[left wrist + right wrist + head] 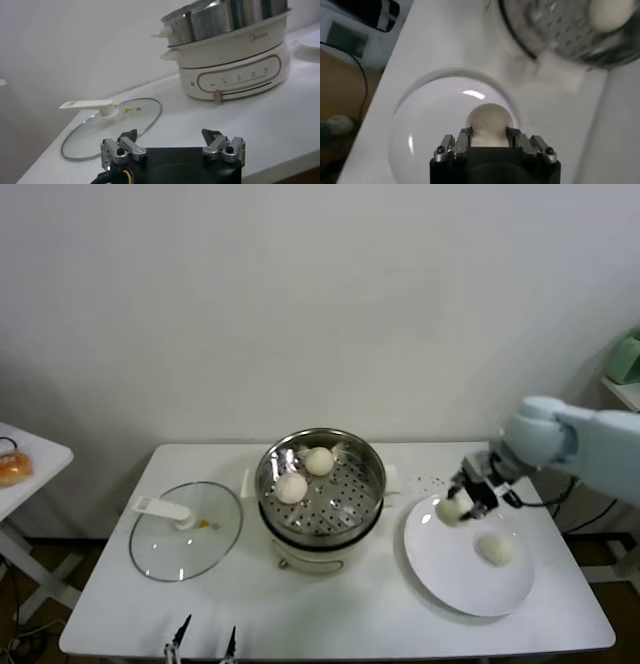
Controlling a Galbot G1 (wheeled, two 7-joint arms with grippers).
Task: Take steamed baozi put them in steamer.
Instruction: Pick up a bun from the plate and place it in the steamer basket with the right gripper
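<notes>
two buns (305, 474) already sit on the holed floor of the steamer (320, 484), toward its far-left side, which leaves the near and right part of the basket free for more. a third bun (450, 509) is clamped between the fingers of the right gripper (458, 506), lifted well above the inner edge of the white plate (470, 584); the right wrist view shows the fingers pressed on either flank of it (487, 125), a side grip that suits a soft round thing. a fourth bun (496, 549) lies on the plate, a little apart from the held one and toward the robot. the steamer stands between the plate and the glass lid (185, 531), which lies flat on the table (330, 614) to the left, so the basket is open from above. the left gripper (172, 147) waits low at the table's near edge, its fingers spread with nothing between them. the likely next move is a carry leftward over the steamer's rim, high enough to clear it.
</notes>
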